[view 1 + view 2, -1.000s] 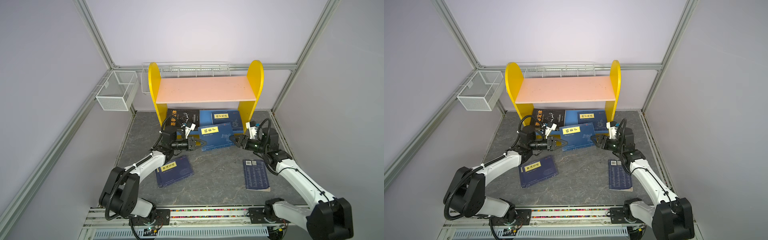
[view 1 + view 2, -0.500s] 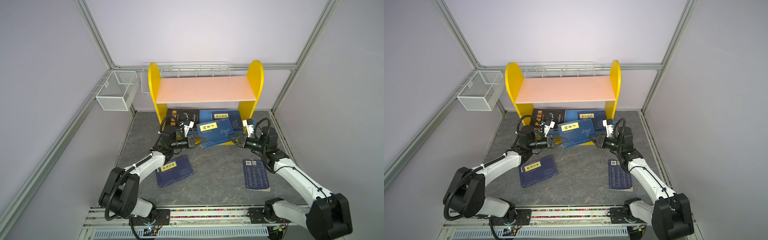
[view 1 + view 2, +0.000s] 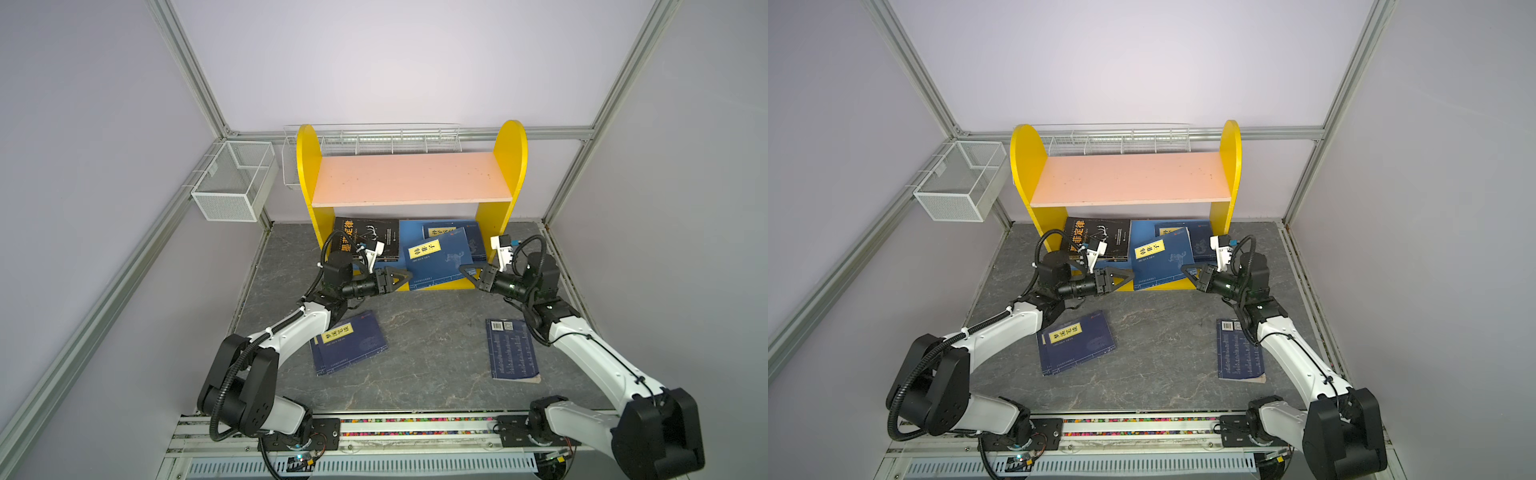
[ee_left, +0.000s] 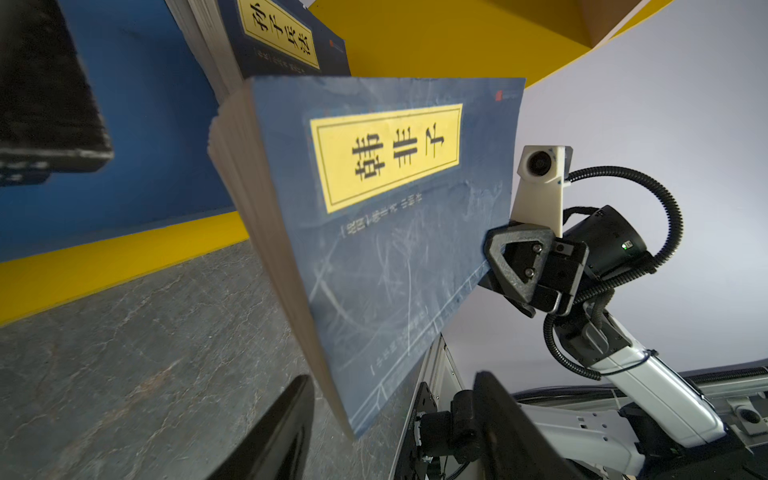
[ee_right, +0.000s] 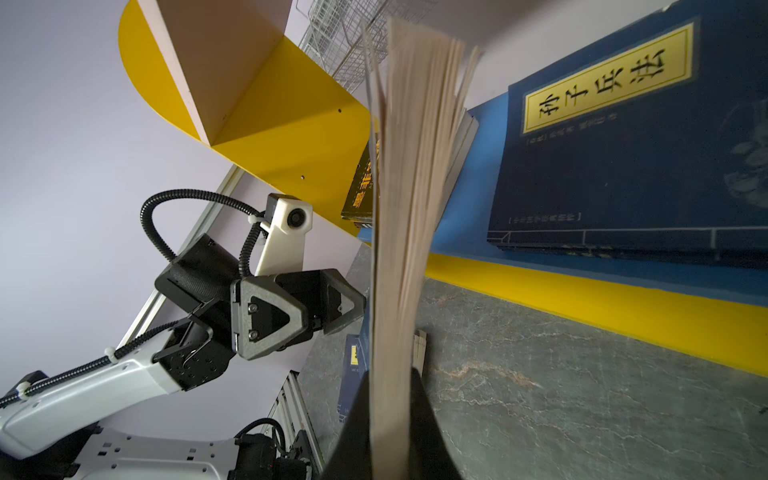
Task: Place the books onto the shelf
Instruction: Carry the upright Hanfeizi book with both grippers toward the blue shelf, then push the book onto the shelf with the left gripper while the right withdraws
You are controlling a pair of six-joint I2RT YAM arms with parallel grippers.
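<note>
Right gripper (image 3: 463, 270): clamps shut on right edge of navy book (image 3: 440, 262), pages pinched between fingers (image 5: 432, 440); left gripper (image 3: 406, 277): stands open just beside same book's left edge, not gripping; held book: tilts over front lip of shelf (image 3: 513, 166), above blue lower board (image 3: 409, 237); on that board behind: black book (image 3: 365, 237), second navy book (image 3: 476, 245); flat on table (image 3: 436, 324), well apart: labelled book (image 3: 349, 343) by left arm, face-down book (image 3: 513, 349) by right arm.
</note>
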